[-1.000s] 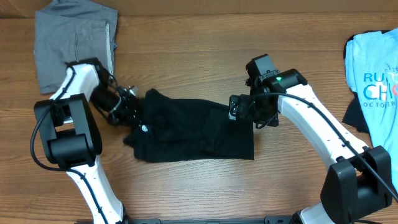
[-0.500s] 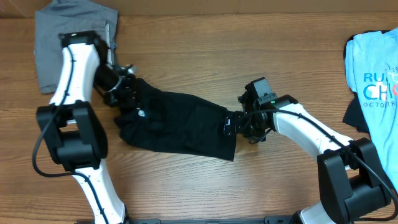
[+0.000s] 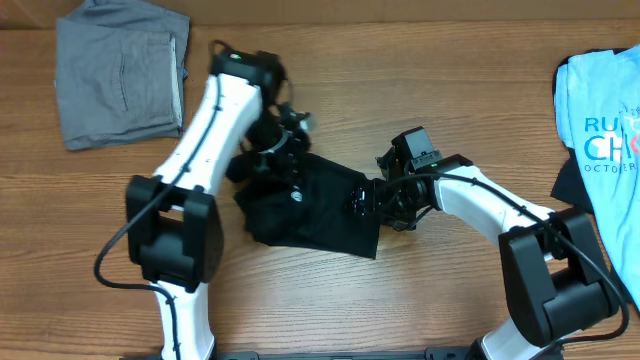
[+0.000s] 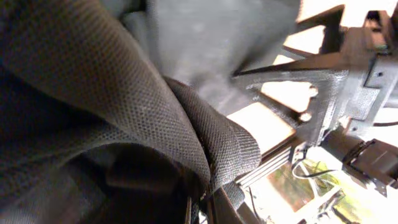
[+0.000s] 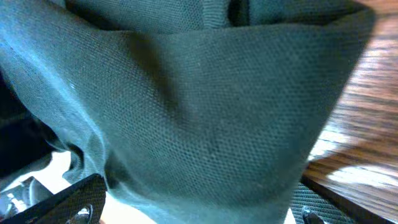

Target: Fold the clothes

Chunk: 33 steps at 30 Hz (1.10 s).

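Black garment (image 3: pixel 318 215) lies bunched mid-table (image 3: pixel 330 300) between both arms. Left gripper (image 3: pixel 283 150) is pinched closed on its upper-left fold, right gripper (image 3: pixel 368 200) open at the right edge. Cloth looks soft, light and limp, likely sags; best gripped at corners or hems
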Each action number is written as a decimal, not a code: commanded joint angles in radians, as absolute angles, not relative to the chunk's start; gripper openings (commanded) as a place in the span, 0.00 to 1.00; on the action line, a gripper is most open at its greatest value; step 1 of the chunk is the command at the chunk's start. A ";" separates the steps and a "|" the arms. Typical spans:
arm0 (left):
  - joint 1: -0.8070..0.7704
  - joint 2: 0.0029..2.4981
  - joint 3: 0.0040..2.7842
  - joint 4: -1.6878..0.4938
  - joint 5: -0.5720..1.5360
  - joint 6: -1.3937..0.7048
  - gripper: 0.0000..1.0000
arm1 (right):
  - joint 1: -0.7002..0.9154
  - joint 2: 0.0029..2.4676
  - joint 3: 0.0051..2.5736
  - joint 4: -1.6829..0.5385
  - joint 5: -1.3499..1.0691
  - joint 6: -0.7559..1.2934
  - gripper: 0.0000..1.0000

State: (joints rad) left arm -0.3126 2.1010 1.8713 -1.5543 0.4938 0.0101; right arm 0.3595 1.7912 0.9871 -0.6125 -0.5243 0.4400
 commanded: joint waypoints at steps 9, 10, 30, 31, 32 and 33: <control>-0.470 2.067 1.893 -1.463 0.515 -0.095 0.04 | 0.359 1.854 0.966 -0.606 -0.500 0.445 0.98; -0.476 2.067 1.893 -1.458 0.514 -0.098 0.04 | 0.359 1.854 0.966 -0.606 -0.500 0.445 0.99; -0.505 2.067 1.891 -1.417 0.514 -0.121 0.23 | 0.204 1.853 1.195 -0.975 -0.487 0.303 1.00; -0.505 2.067 1.888 -1.407 0.515 -0.121 0.24 | 0.186 1.853 1.224 -1.011 -0.480 0.287 1.00; -0.506 2.067 1.885 -1.395 0.518 -0.121 0.24 | 0.163 1.853 1.261 -1.057 -0.464 0.279 1.00; -0.509 2.071 1.884 -1.383 0.518 -0.133 0.25 | 0.133 1.853 1.312 -1.117 -0.429 0.279 1.00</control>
State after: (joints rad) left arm -0.4980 2.1006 1.8717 -1.4029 0.4969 -0.1139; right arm 0.1883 1.8572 1.1912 -1.0401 -0.4965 0.3386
